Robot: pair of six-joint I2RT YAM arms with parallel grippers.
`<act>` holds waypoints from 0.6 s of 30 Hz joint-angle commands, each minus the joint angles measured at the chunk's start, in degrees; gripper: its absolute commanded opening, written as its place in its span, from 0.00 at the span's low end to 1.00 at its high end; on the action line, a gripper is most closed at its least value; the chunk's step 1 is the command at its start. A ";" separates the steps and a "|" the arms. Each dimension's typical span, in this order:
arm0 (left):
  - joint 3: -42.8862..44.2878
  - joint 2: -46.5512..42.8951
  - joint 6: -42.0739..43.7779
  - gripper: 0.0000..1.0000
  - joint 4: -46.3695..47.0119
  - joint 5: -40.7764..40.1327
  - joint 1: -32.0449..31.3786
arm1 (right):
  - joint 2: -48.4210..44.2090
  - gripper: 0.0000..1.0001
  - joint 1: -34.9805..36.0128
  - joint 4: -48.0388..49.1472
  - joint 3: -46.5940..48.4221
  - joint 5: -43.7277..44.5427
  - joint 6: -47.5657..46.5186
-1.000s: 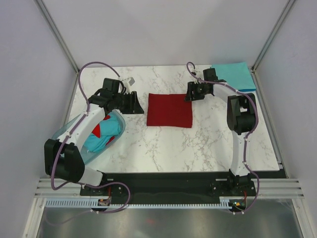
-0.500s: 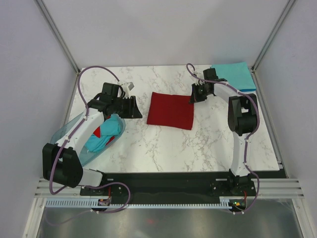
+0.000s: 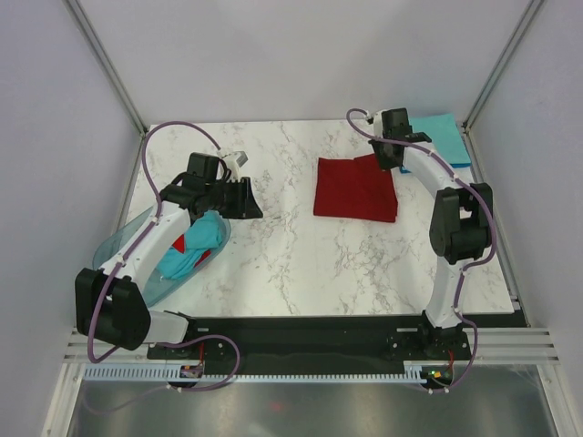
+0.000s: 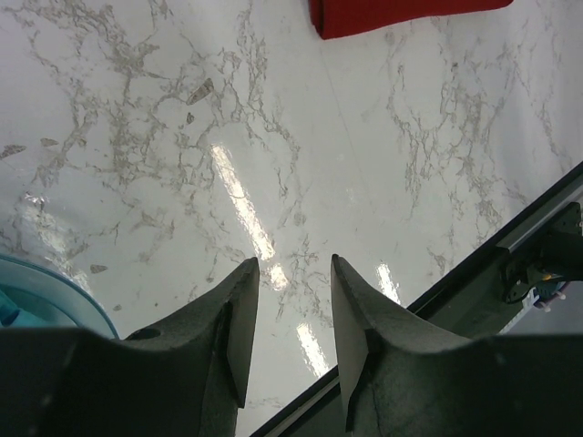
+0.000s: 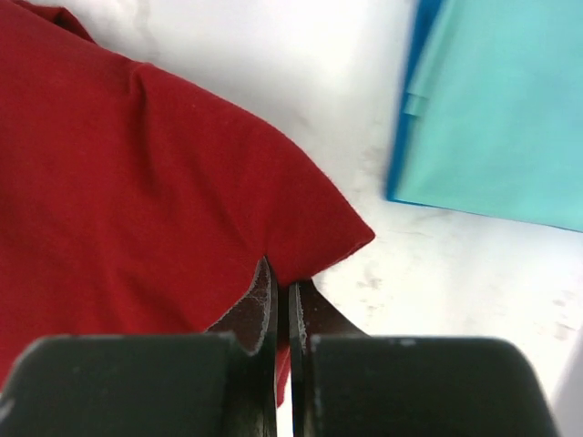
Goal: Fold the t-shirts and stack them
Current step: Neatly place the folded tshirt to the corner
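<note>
A folded dark red t-shirt (image 3: 353, 191) lies flat on the marble table, right of centre. My right gripper (image 3: 386, 159) is shut on its far right corner, and the right wrist view shows the fingertips (image 5: 284, 278) pinching the red cloth (image 5: 137, 182). A folded teal t-shirt (image 3: 444, 138) lies at the back right corner, a short gap from the red one (image 5: 501, 109). My left gripper (image 3: 248, 202) hovers open over bare table at the left (image 4: 291, 273), with nothing between its fingers. The red t-shirt's edge (image 4: 401, 14) shows far ahead of it.
A translucent blue-green basin (image 3: 137, 259) sits at the left table edge under my left arm, holding crumpled teal (image 3: 187, 250) and red cloth. Its rim (image 4: 55, 296) shows beside my left fingers. Frame posts and walls close in the table.
My right gripper has shut on the red t-shirt's corner and dragged it to the right, toward the teal one. The left arm has shifted only slightly.
</note>
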 commanded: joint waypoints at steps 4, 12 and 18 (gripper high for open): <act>-0.51 -2.37 2.34 0.45 1.92 2.39 -0.45 | -2.19 0.00 -0.16 3.74 3.96 17.15 -11.05; -0.60 -2.28 2.17 0.45 2.01 2.83 -0.62 | -6.14 0.00 -2.09 11.64 1.60 23.50 -24.43; -0.43 -1.93 1.99 0.45 2.36 3.62 -0.71 | -6.15 0.00 -3.41 18.04 1.33 22.89 -27.07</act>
